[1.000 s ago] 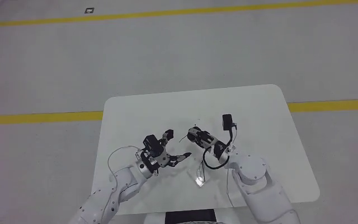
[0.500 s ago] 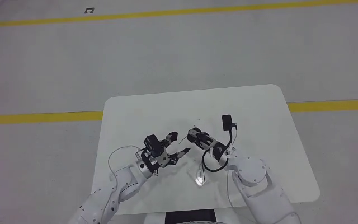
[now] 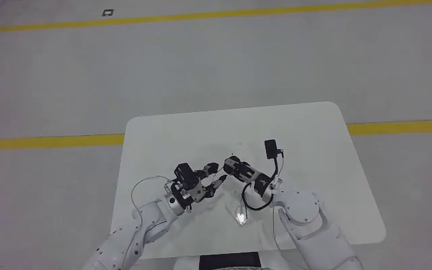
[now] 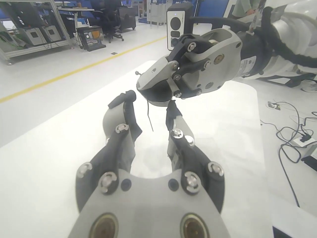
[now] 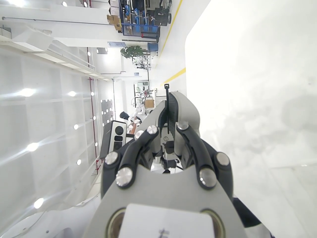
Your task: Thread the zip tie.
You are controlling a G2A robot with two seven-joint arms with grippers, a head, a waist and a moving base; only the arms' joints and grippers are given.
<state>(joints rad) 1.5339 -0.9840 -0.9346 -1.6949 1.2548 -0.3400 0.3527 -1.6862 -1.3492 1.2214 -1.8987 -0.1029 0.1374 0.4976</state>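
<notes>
A thin black zip tie [image 5: 168,107] is clamped between the fingers of my right gripper [image 5: 169,100], its small square head [image 5: 166,86] sticking out past the fingertips. In the left wrist view the right gripper [image 4: 158,89] hovers above the white table [image 4: 223,130], and the zip tie's tail [image 4: 149,116] hangs down from it. My left gripper [image 4: 149,102] is open, its two black fingertips on either side of that tail and just below the right gripper. From above, the left gripper [image 3: 215,174] and right gripper [image 3: 230,164] nearly meet over the middle of the table [image 3: 317,135].
A small clear item [image 3: 241,216] lies on the table near the front edge, just below the two grippers. The right wrist's black camera box [image 3: 271,148] juts up beside its arm. The table's back and sides are bare white surface.
My left gripper has stayed nearly in place, partly closing its fingers around the zip tie's tail. The right gripper has shifted a little to the left.
</notes>
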